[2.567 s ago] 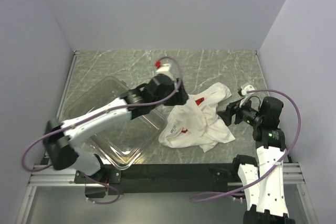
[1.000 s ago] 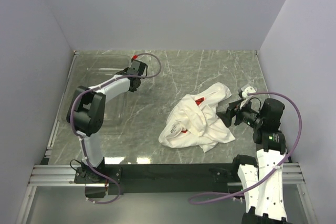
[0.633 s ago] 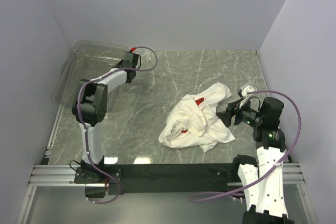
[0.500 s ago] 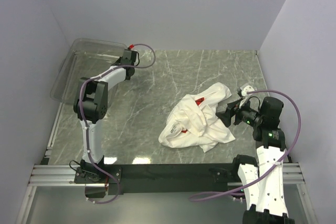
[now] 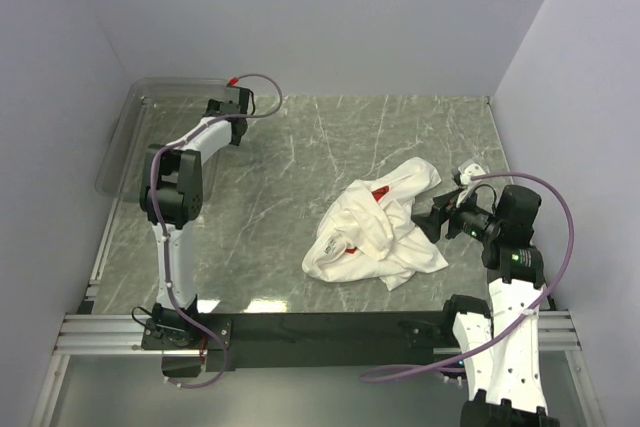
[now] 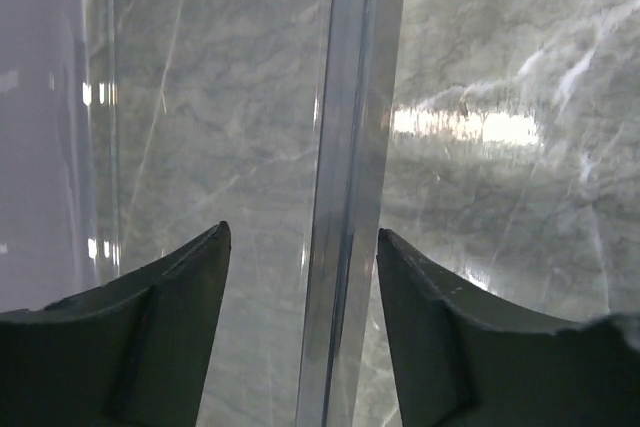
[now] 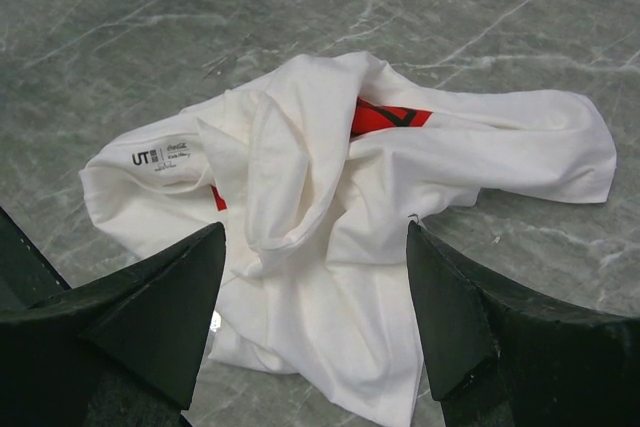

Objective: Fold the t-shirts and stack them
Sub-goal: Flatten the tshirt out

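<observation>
Left gripper [image 6: 298, 237] stands unclenched, jaws apart either side of the clear bin [image 6: 345, 197] rim at the far left corner of the table [image 5: 300, 147]. Right gripper [image 5: 441, 215] is likewise spread and empty, just beside the crumpled white t-shirt [image 5: 375, 232] lying right of centre.

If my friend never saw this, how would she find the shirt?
Look at the green marble table, right of the middle. The t-shirt lies crumpled before the right hand. It's the only soft white thing, with red print peeking out.
</observation>
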`<action>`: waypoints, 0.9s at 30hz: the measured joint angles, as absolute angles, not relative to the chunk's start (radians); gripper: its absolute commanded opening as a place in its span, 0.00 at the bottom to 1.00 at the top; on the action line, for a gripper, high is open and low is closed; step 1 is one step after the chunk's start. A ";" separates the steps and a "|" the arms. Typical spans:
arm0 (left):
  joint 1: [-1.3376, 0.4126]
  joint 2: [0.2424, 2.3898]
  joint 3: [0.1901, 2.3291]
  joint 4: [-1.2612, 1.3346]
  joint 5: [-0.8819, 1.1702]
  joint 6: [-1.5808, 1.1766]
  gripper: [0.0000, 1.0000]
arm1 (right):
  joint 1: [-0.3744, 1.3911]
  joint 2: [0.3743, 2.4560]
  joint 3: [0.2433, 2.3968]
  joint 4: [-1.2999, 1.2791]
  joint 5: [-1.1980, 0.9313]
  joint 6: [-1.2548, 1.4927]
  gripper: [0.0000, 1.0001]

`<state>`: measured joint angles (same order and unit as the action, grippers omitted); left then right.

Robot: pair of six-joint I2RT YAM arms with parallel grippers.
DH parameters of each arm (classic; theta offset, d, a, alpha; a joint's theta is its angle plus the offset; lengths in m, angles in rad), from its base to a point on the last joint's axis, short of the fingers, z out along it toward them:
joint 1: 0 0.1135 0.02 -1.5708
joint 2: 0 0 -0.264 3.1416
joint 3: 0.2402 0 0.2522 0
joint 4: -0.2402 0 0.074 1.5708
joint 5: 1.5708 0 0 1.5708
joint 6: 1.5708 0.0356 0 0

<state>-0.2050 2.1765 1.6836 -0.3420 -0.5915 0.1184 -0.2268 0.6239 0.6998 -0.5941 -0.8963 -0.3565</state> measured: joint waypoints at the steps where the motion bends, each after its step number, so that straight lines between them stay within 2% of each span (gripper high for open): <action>1: -0.205 2.173 1.684 -0.350 -0.591 0.110 0.68 | -0.229 0.621 0.700 -0.594 -0.900 -0.357 0.79; 3: -0.208 2.152 1.680 -0.371 -0.585 0.097 0.73 | -0.232 0.617 0.700 -0.595 -0.903 -0.358 0.79; 5: -0.216 2.096 1.654 -0.379 -0.567 0.080 0.74 | -0.234 0.617 0.700 -0.595 -0.903 -0.358 0.79; 6: -0.224 2.046 1.626 -0.380 -0.553 0.065 0.78 | -0.234 0.619 0.700 -0.596 -0.902 -0.361 0.79; 7: -0.236 1.983 1.595 -0.383 -0.530 0.052 0.89 | -0.234 0.625 0.700 -0.596 -0.902 -0.364 0.79; 9: -0.255 1.868 1.536 -0.373 -0.455 0.017 0.99 | -0.235 0.649 0.705 -0.609 -0.897 -0.379 0.79; 14: -0.325 1.441 1.281 -0.255 -0.050 -0.128 0.99 | -0.234 0.827 0.817 -0.744 -0.881 -0.491 0.79; 17: -0.386 1.324 1.125 -0.158 0.125 -0.211 0.97 | -0.226 0.942 0.873 -0.809 -0.868 -0.569 0.79; 22: -0.599 1.407 0.978 -0.072 0.262 -0.314 0.89 | -0.219 1.026 0.875 -0.860 -0.827 -0.608 0.79; 27: -0.697 1.521 0.926 -0.049 0.292 -0.383 0.84 | -0.196 1.021 0.874 -0.854 -0.820 -0.591 0.79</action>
